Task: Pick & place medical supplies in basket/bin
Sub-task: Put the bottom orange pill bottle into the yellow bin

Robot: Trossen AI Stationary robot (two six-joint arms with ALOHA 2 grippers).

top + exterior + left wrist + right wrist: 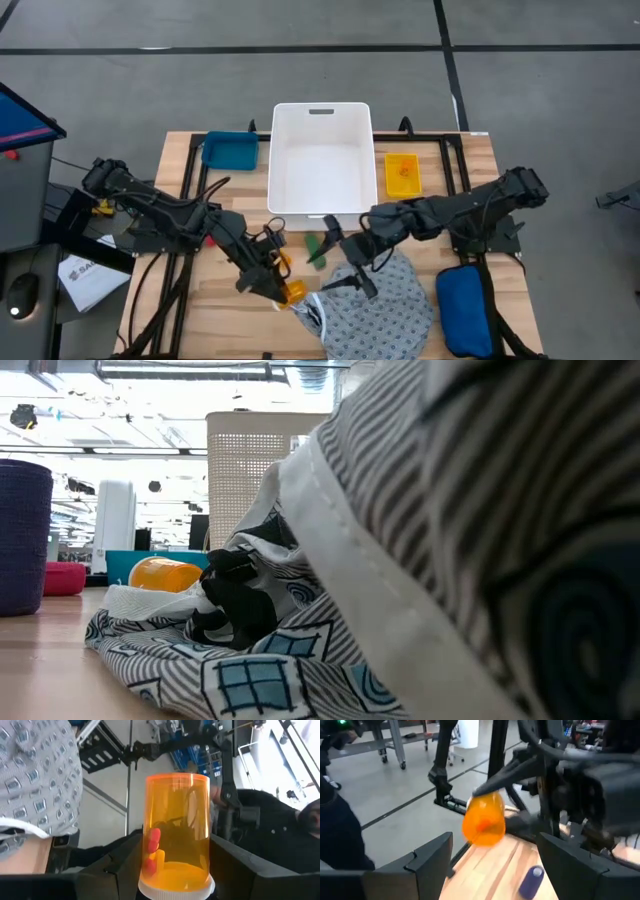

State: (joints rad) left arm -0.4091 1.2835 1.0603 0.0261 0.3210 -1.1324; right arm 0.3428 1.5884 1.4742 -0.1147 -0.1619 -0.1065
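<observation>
An orange pill bottle (293, 292) with a white cap sits in my left gripper (280, 285), near the table's front and over the left edge of the grey patterned gown (375, 305). In the right wrist view the bottle (484, 822) hangs ahead of my right gripper (492, 862). My right gripper (348, 268) stands open above the gown, just right of the bottle, with nothing between its fingers. A green piece (318, 247) lies in front of the white bin (320, 205). A purple piece (532, 881) lies on the wooden table. My left gripper pinches the pill bottle between its two fingers (125, 865), on the bottle's wall near the white cap end (175, 882). The fingers come roughly level from the table's left. The bottle points forward along them, its closed end away from the hand, lifted clear of the table.
A blue tray (230, 150) stands left of the bin and a small yellow tray (402, 173) to its right. A blue padded pouch (463, 308) lies at the near right. In the low view the gown (450, 560) fills most of the picture.
</observation>
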